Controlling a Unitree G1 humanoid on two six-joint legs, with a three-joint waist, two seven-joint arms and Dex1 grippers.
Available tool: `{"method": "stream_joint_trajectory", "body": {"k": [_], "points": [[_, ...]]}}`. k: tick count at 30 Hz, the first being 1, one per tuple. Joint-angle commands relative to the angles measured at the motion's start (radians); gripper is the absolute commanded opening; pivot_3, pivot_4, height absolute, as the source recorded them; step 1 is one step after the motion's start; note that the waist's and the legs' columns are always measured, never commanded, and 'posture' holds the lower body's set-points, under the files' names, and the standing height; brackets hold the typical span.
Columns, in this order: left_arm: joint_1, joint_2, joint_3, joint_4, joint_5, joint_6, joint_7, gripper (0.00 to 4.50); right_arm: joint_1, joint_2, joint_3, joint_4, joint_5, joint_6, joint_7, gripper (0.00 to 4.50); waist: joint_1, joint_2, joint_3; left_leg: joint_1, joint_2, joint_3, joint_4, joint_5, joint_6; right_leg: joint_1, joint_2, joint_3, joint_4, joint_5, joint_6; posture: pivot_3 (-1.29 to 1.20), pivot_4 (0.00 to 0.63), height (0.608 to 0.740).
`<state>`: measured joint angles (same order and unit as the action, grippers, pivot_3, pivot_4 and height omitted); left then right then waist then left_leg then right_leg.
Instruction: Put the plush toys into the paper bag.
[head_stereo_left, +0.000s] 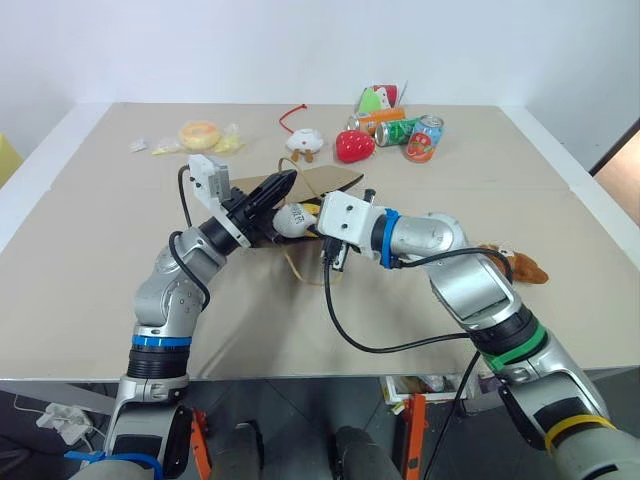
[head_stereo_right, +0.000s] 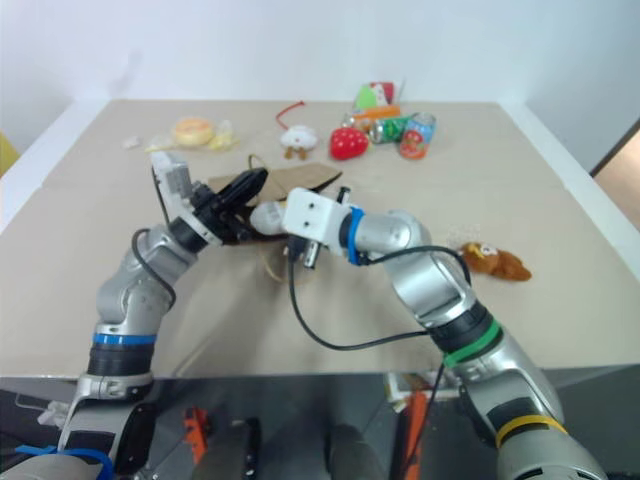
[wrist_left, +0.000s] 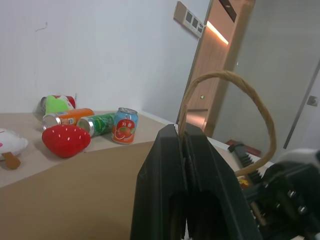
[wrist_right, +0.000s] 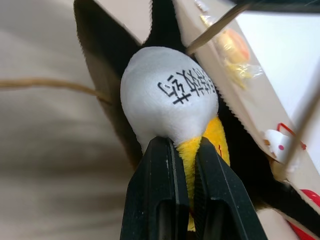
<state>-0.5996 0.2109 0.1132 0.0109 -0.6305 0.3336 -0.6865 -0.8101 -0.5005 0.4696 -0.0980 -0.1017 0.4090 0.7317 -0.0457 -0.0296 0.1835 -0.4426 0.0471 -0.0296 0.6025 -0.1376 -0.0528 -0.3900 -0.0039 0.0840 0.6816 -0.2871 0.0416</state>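
While the left gripper (wrist_left: 187, 165) clenches a paper bag (head_stereo_left: 325, 182) handle, the right gripper (wrist_right: 185, 165) grasps the egg-shaped plush toy (wrist_right: 170, 97).
Brown plush toy (head_stereo_left: 520, 265) lies near the surface's right edge.

Bag mouth (wrist_right: 125, 75) gapes narrowly — egg toy (wrist_right: 170, 95) plugs it; handle loop (wrist_right: 50, 85) crosses alongside.

Matt brown paper bag (head_stereo_left: 330, 181) with twisted-paper handle (wrist_left: 235, 95); soft fuzzy egg-shaped plush (wrist_right: 170, 97); glossy metal cans (wrist_left: 107, 125); matt desk (head_stereo_left: 120, 260).
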Motion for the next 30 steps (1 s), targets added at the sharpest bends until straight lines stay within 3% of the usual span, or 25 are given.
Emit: {"method": "stream_joint_trajectory", "body": {"k": [1, 7, 17, 25, 30], "points": [[-0.021, 0.003, 0.003, -0.032, -0.011, -0.003, -0.01, 0.0, -0.034, 0.033, 0.017, 0.065, -0.057, -0.053, -0.013, 0.02, 0.0, 0.0, 0.0, 0.0, 0.0, 0.0, 0.0, 0.0, 0.0, 0.0, 0.0, 0.0, 0.0, 0.0, 0.0, 0.0, 0.15, 0.74], [-0.017, 0.004, 0.004, -0.04, -0.015, 0.0, -0.007, 0.0, -0.059, 0.104, 0.009, 0.202, -0.13, -0.093, -0.069, 0.02, 0.0, 0.0, 0.0, 0.0, 0.0, 0.0, 0.0, 0.0, -0.001, 0.0, 0.0, 0.0, 0.0, 0.0, 0.0, 0.0, 0.15, 0.74], [-0.016, 0.001, 0.001, -0.04, -0.016, 0.001, -0.004, 0.0, -0.063, 0.127, -0.136, 0.127, -0.034, -0.016, -0.017, 4.19, 0.0, 0.0, 0.0, 0.0, 0.0, 0.0, 0.0, 0.001, -0.001, 0.0, 0.0, 0.0, 0.0, 0.0, 0.0, 0.0, 0.15, 0.74], [-0.016, -0.008, -0.002, -0.033, -0.014, -0.004, -0.001, 0.0, 0.022, 0.091, -0.395, -0.249, 0.309, 0.297, 0.089, 4.19, 0.002, 0.0, 0.0, -0.001, 0.0, -0.001, -0.001, 0.0, -0.001, 0.0, 0.0, -0.001, 0.0, 0.0, 0.0, 0.0, 0.15, 0.74], [-0.012, -0.015, 0.0, -0.038, -0.017, -0.004, 0.005, 0.0, 0.25, -0.083, -0.589, -0.467, 0.483, 0.459, 0.158, 4.19, 0.012, 0.0, 0.0, -0.001, 0.0, -0.001, -0.001, 0.0, -0.001, 0.001, -0.001, -0.001, 0.0, 0.0, 0.0, 0.0, 0.15, 0.74]]}}
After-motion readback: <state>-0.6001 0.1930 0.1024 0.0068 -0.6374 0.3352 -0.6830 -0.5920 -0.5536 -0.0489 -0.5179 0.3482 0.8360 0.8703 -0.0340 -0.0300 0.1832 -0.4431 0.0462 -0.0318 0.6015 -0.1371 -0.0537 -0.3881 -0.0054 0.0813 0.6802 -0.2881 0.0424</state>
